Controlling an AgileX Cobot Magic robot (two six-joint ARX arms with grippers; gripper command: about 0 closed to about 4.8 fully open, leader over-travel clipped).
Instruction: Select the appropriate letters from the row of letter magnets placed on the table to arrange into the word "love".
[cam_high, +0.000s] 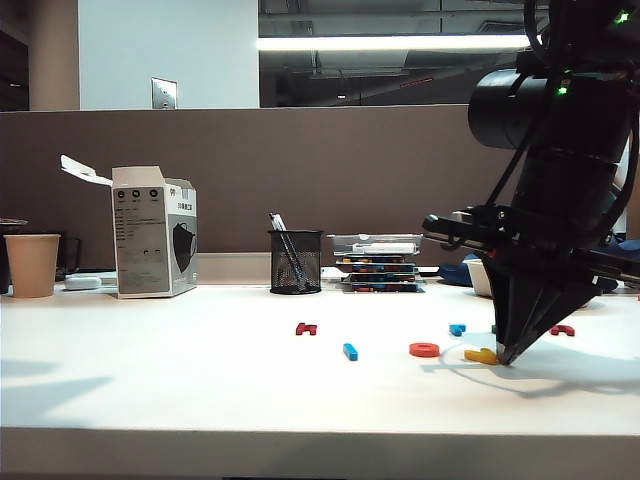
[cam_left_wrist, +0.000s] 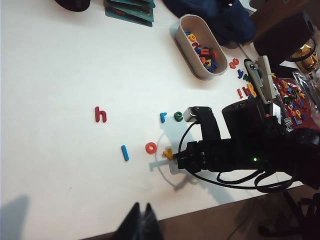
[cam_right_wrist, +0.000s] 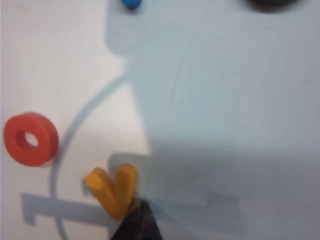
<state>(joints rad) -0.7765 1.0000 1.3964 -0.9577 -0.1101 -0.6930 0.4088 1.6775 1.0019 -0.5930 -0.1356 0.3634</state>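
worktop, plain white, carries small letter magnets. nearest the camera in the exterior view, three lie in a line: a blue bar, an orange ring and a yellow v. the right gripper points straight down with its dark tip touching the yellow v on the side away from the ring. its fingers are closed on the point of the letter, holding it at the worktop. in the right wrist view the yellow v lies flat, its point between the finger tips and its two arms spreading away, with the orange ring just beside it and apart.

the green letter sits farther back, beside a light blue letter, close to the right arm; judging by that, the right arm is the nearer one for fetching it. a dark red h lies well apart.

the left gripper hangs off the front edge of the worktop, fingers clenched and holding nothing.

a white carton at the back bears print too small to read. no other legible writing.
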